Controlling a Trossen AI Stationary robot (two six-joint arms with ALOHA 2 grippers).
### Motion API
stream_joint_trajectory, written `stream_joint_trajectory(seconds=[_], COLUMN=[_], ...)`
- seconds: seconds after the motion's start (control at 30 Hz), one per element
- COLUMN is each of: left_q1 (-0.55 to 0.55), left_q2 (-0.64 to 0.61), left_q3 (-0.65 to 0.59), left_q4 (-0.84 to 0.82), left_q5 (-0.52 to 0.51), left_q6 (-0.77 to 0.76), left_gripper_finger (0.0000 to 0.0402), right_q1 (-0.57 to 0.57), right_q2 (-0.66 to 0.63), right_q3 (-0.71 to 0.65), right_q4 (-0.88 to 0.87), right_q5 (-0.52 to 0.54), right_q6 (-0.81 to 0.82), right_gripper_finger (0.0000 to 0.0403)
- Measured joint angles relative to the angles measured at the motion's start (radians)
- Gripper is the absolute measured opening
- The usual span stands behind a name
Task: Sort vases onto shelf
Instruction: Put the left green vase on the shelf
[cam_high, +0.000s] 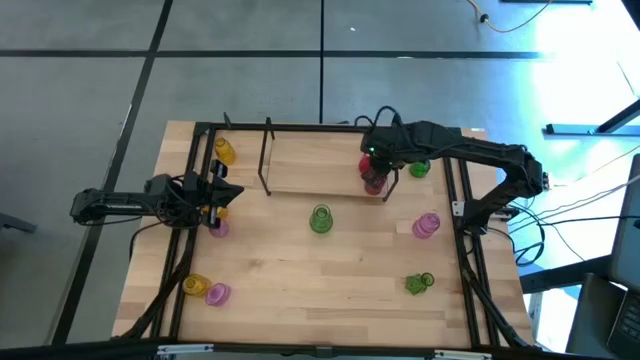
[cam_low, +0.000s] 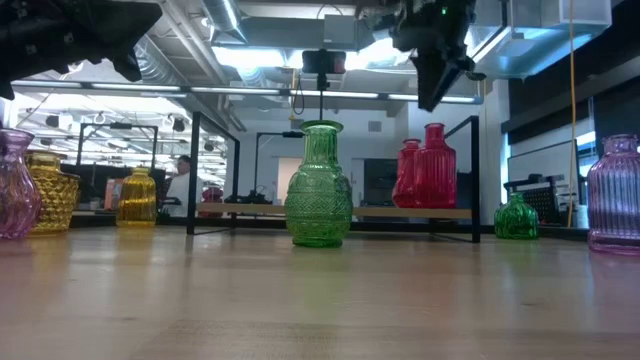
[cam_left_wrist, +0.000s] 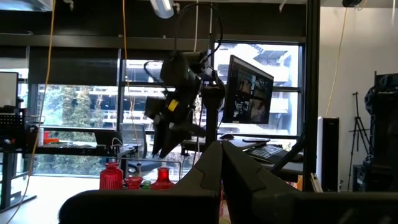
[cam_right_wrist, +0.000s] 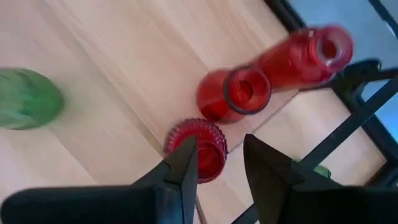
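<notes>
While the shelf (cam_high: 310, 160) carried three red vases (cam_high: 373, 176) at its right end, the right gripper (cam_right_wrist: 219, 163) hung above them, fingers spread, holding nothing — a careless descent risked toppling the cluster. Left gripper (cam_high: 222, 193) — pressed together, empty.

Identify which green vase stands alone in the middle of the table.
The tall green vase, just in front of the shelf. The other two green ones sit at the right: one beside the shelf's end, one near the front.
</notes>
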Motion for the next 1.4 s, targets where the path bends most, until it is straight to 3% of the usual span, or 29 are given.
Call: stream_joint_trajectory(seconds=[0.2,0.5,0.77,1.03,1.13,1.23,1.4], left_q1=[0.000,0.000,0.000,0.000,-0.001,-0.001,-0.001], left_q2=[0.000,0.121,0.350,0.550,0.599,0.634,0.666], left_q3=[0.000,0.019,0.093,0.160,0.170,0.172,0.172], left_q4=[0.000,-0.004,-0.006,-0.006,-0.007,-0.013,0.005], left_q5=[0.006,0.007,0.009,0.003,0.003,0.007,0.006], left_q6=[0.000,-0.016,-0.019,-0.022,-0.036,-0.054,-0.053], left_gripper_finger=[0.0001,0.0001,0.0001,0.0001,0.0001,0.0001,0.0001], right_q1=[0.174,0.412,0.469,0.462,0.441,0.410,0.351], right_q2=[-0.054,-0.059,-0.051,-0.016,0.014,0.052,0.099], right_q3=[-0.005,-0.227,-0.357,-0.363,-0.362,-0.351,-0.269], right_q4=[0.106,0.526,0.873,0.907,0.949,0.981,0.893], right_q5=[0.009,0.052,0.058,0.049,-0.014,-0.087,-0.176], right_q6=[-0.027,-0.105,-0.163,-0.179,-0.185,-0.226,-0.278], right_gripper_finger=[0.0115,0.0115,0.0115,0.0118,0.0143,0.0193,0.0277])
